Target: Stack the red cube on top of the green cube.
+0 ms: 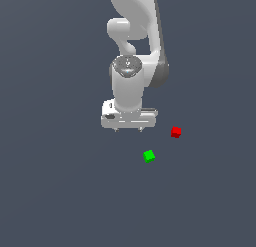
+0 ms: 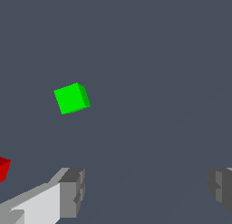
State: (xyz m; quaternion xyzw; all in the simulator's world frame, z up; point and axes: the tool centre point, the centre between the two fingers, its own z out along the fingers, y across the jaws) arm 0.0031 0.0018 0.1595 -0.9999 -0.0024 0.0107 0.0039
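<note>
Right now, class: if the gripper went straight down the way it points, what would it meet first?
Probably only bare floor. The open gripper has neither the green cube nor the red cube between its fingers; depth is uncertain.

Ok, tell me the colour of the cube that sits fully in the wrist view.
Bright green: the green cube, clearest in the wrist view.
</note>
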